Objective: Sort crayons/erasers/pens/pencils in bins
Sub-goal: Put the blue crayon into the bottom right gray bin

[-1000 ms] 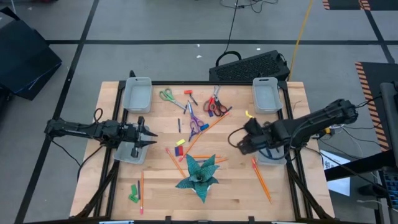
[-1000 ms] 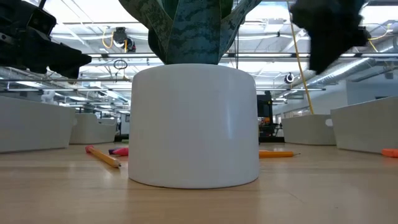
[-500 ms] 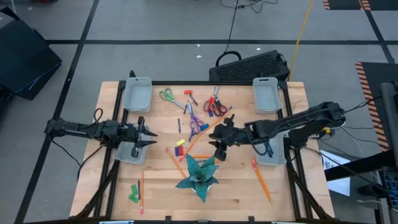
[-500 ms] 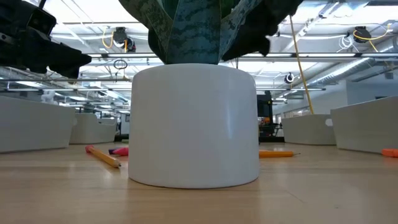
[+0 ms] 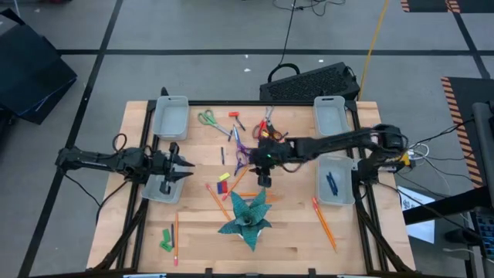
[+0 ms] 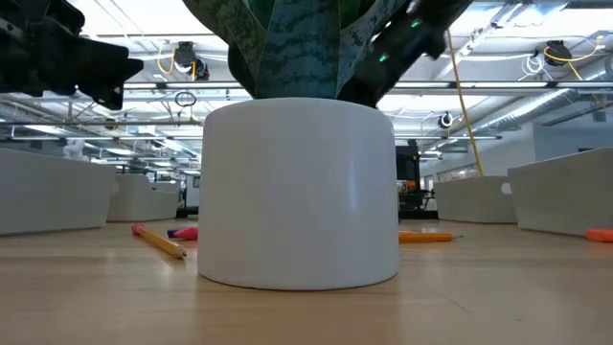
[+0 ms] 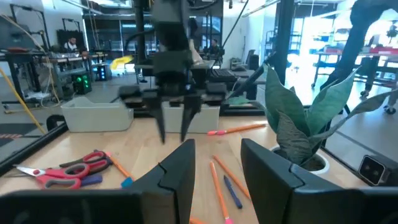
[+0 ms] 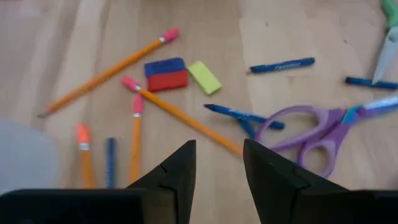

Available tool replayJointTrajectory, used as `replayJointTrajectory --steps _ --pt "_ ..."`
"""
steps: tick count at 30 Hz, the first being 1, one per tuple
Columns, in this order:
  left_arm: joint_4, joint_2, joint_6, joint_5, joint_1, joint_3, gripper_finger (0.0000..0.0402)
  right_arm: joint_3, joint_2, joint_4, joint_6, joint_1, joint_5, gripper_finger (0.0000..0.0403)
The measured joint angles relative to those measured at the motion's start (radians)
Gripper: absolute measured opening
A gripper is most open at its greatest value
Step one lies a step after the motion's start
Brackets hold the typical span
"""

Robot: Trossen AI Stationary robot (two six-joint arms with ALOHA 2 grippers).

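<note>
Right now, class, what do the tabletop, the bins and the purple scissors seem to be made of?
Tabletop: looks like pale wood, with plank seams and grain.
Bins: probably plastic, grey-white, translucent, with rounded corners.
Purple scissors: glossy handle loops, likely plastic; blades too blurred to judge.

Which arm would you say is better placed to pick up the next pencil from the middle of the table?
The right: its open gripper hangs over the central pencils, while the left gripper waits at the left-edge bin.

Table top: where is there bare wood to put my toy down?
Bare wood lies on the wooden table beyond the two orange pencils, and between the grey plastic bin and green scissors. The middle, around the plant, is crowded.
</note>
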Motion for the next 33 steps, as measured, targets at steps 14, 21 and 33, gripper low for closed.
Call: replayJointTrajectory --steps 14,21,33 --pt "-0.042 0.002 -0.101 -0.009 0.000 0.000 0.0134 0.294 0.326 -0.068 -0.425 -0.080 -0.129 0.0208" --pt "-0.056 0.010 -0.123 -0.004 -0.001 0.000 0.0134 0.293 0.400 -0.013 -0.517 -0.082 -0.124 0.0194" --pt "-0.055 0.020 -0.123 -0.006 0.000 0.000 0.0134 0.295 0.450 0.049 -0.598 -0.078 -0.128 0.0138"
